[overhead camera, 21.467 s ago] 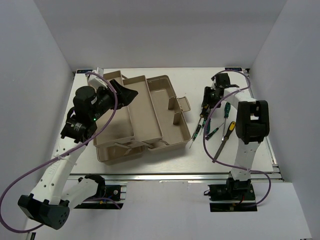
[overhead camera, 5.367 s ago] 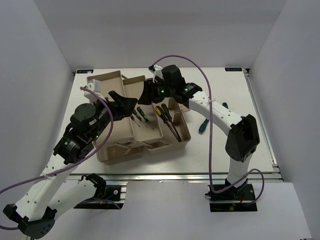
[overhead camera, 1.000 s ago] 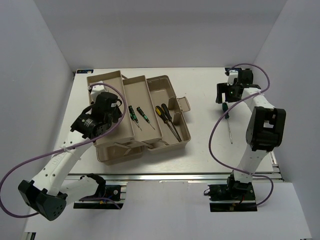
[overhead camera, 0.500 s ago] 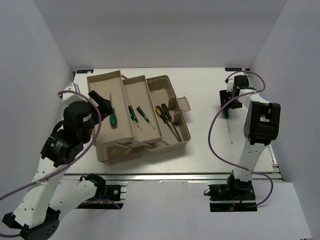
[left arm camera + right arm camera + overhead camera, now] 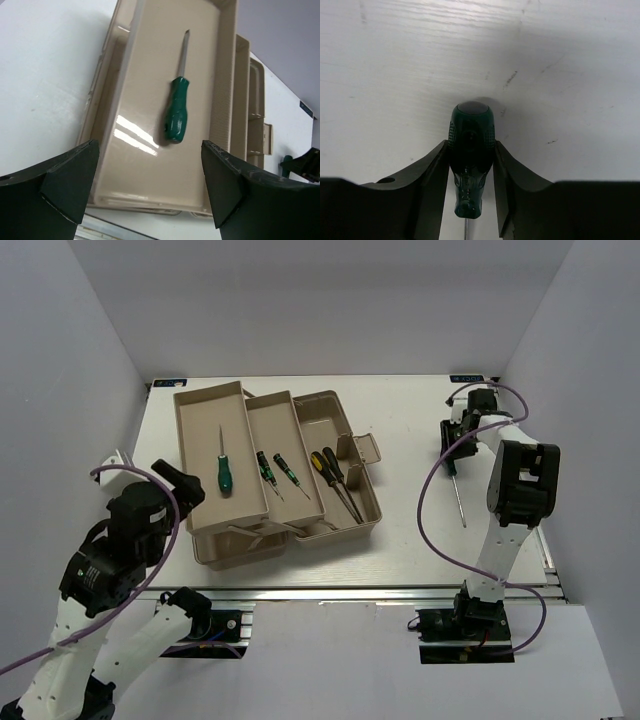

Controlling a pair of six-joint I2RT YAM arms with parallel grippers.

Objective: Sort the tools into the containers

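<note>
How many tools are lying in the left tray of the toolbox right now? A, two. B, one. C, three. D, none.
B: only one green screwdriver lies in the left tray, with the floor around it bare.

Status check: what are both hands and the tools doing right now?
Left hand open, by left tray, green screwdriver lying in it. Right hand closed on long screwdriver on table, far right. Nothing between it and toolbox.
</note>
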